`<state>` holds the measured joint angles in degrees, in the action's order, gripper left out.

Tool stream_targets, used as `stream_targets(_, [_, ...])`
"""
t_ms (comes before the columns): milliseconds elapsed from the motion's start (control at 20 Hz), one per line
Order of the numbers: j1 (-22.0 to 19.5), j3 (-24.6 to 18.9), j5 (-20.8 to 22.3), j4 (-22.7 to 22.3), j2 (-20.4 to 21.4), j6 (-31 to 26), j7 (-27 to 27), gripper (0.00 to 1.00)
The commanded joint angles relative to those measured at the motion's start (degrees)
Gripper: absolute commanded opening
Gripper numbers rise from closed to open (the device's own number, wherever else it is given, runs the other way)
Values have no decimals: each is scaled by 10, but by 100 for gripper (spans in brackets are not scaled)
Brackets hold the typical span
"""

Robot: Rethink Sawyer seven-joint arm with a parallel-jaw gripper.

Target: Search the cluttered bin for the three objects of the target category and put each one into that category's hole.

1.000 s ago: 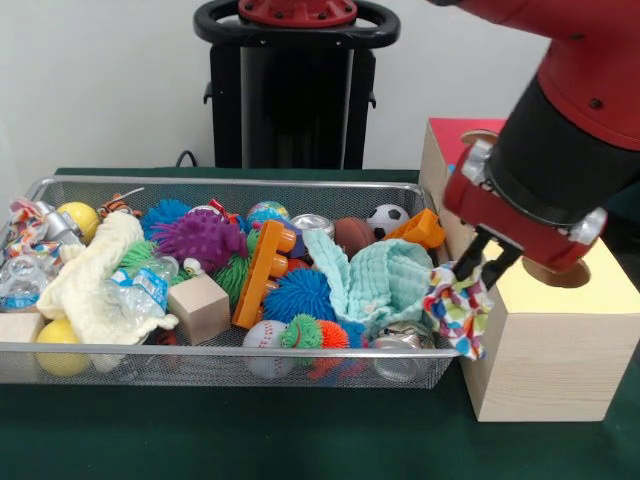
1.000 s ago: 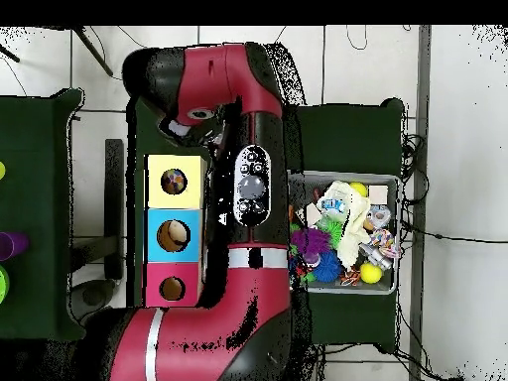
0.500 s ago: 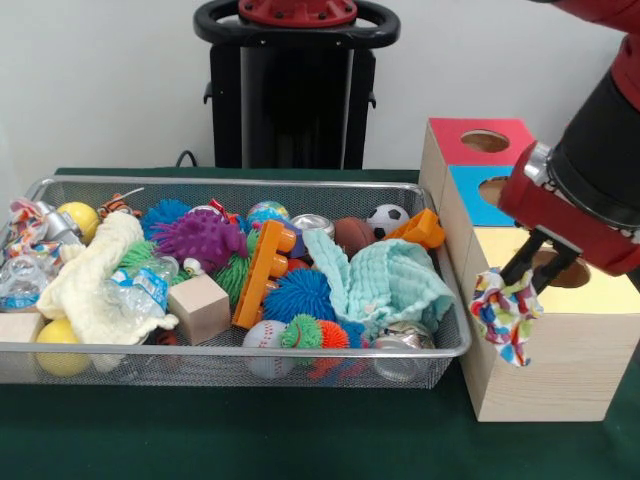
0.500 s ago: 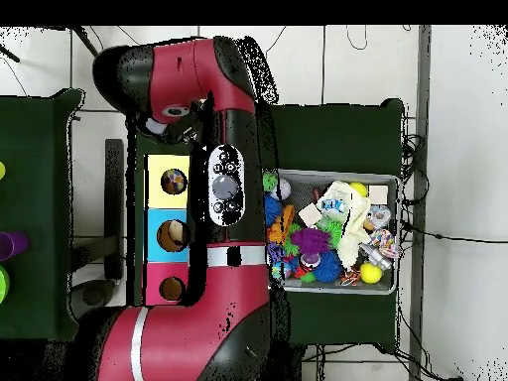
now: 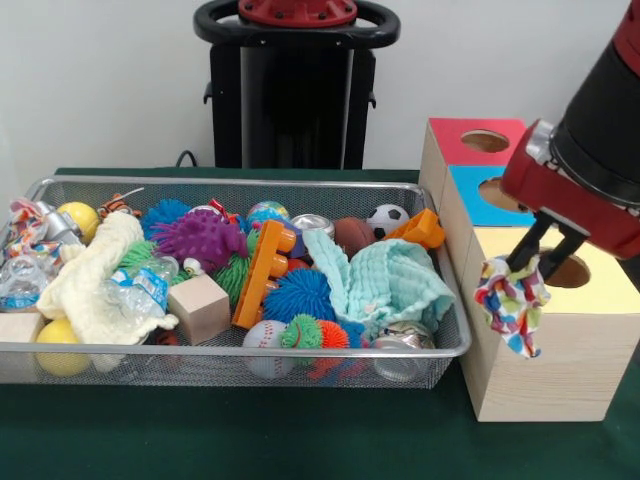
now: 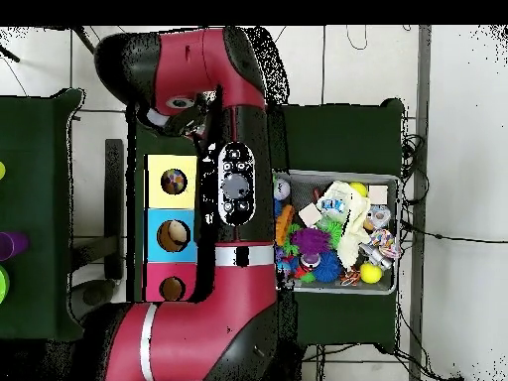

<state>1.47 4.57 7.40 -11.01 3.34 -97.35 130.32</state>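
My gripper (image 5: 532,267) is shut on the white cloth with multicoloured dots (image 5: 512,306). The cloth hangs over the left edge of the yellow-topped box (image 5: 605,288), just left of its round hole (image 5: 567,270) and clear of the bin. The wire mesh bin (image 5: 230,349) holds the cream knitted cloth (image 5: 92,282) at its left end and a mint green cloth (image 5: 388,282) at its right end. In the overhead view my arm (image 6: 238,189) hides the gripper; the yellow top's hole (image 6: 174,182) and the bin (image 6: 385,181) show.
The blue-topped box (image 5: 478,198) and the red-topped box (image 5: 462,140) stand behind the yellow one. The bin also holds spiky rubber balls (image 5: 200,238), an orange plastic block (image 5: 263,275), a wooden cube (image 5: 198,307), small balls and cans. The pedestal (image 5: 295,90) stands behind.
My gripper has carried the dotted cloth from the bin's right rim to the yellow box's left edge, and lifted it slightly.
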Motion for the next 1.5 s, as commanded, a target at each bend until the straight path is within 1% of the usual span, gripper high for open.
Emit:
stream_targets(50, [-31, -4, -12, -9, -15, -79, 135, 0])
stream_targets(450, [-17, -5, -16, -24, -11, -71, 148, 0])
stream_targets(500, [-15, -5, -16, -19, -15, -74, 142, 0])
stream_targets(600, [-11, -9, -19, -24, -16, -71, 121, 0])
stream_targets(650, [-8, -11, -22, -41, -10, -55, 121, 0])
stream_targets(750, [1, -12, -25, -90, 10, -15, 120, 0])
stream_targets(800, [4, -10, -25, -103, 16, -3, 112, 0])
stream_targets(1000, [19, -3, -25, -204, 67, 74, 100, 0])
stream_targets(1150, [25, 2, -27, -275, 107, 116, 98, 0])
stream_targets(1250, [27, 4, -30, -314, 128, 139, 99, 0])
stream_targets(1500, [41, 18, -28, -378, 165, 180, 114, 0])
